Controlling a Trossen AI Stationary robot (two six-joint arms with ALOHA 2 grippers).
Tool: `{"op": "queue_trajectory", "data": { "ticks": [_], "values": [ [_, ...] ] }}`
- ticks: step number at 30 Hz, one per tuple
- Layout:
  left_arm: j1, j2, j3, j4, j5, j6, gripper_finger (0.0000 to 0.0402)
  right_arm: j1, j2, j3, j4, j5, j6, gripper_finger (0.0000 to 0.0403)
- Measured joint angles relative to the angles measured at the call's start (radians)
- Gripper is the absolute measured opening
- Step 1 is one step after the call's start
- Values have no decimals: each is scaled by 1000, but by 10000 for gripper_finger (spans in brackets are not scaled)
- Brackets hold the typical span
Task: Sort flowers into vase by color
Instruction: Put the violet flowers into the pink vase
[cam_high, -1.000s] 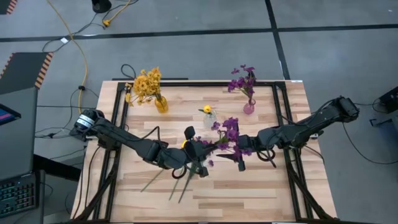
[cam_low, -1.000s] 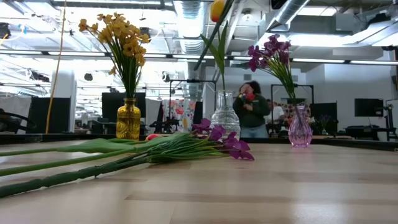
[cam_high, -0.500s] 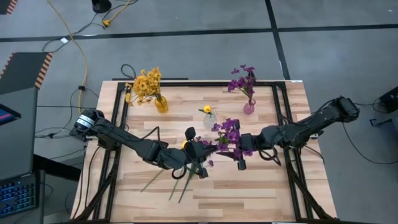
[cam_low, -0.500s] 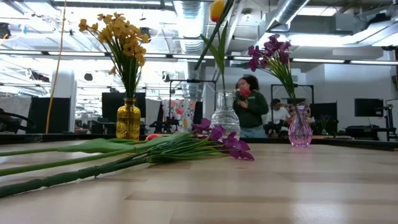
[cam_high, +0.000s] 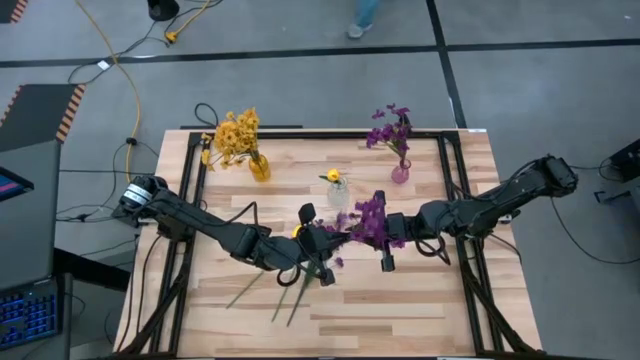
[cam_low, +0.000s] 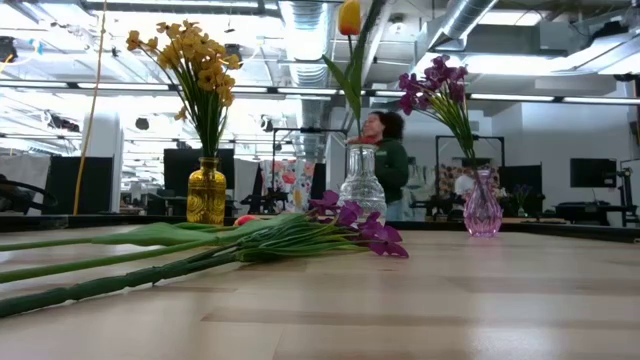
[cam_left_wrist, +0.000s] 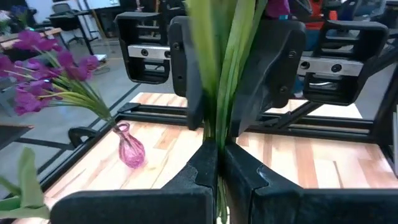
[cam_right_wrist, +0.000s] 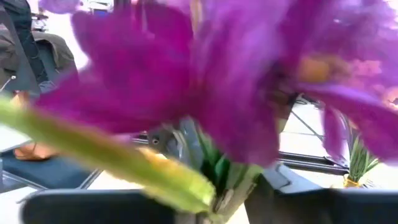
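Observation:
A purple flower (cam_high: 368, 217) is held above the table's middle between both grippers. My left gripper (cam_high: 325, 242) is shut on its green stem. My right gripper (cam_high: 378, 238) comes from the right and is closing on the same stem just under the blooms (cam_right_wrist: 205, 81), which fill the right wrist view. Three vases stand at the far side: a yellow vase (cam_high: 259, 168) with yellow flowers, a clear vase (cam_high: 338, 191) with one tulip, and a pink vase (cam_high: 400, 173) with purple flowers. More flowers (cam_low: 300, 235) lie flat on the table, under and beside my left gripper. My left gripper pinches the purple flower's green stem (cam_left_wrist: 217, 163) between its two fingers, which lie level and come from the table's left. The stem runs on past them toward my right gripper, clear of the table. My right gripper is closing on the stem and leaves (cam_left_wrist: 219, 81) between its two fingers (cam_left_wrist: 184, 68), nearer the blooms than my left gripper. The fingers lie level, come from the table's right and cross the stem. The blooms sit just beyond them, lifted clear.
A dark metal frame (cam_high: 448, 190) borders the tabletop. The loose stems (cam_high: 285, 292) reach toward the near left of the wood. A person (cam_low: 385, 160) walks in the room behind the table.
My right gripper has risen a little and is closing on the purple flower's stem. The blooms have bunched closer together over the table's middle. My left gripper has kept its hold. The person in the background has walked left.

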Motion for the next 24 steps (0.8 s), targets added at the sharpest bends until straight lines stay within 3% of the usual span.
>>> {"op": "queue_trajectory", "data": {
  "ticks": [6,15,19,24],
  "values": [
    [15,-1,0,-2,58,-3,38,1,0,0,-5,-3,-1,49],
    [11,-16,0,-31,60,61,128,0,-15,0,-49,6,0,56],
    [-15,-80,1,-97,44,80,144,1,-61,-1,-124,77,-4,52],
    [-43,-156,2,-239,41,-1,147,3,-153,-1,-231,161,-14,52]
  ]
}}
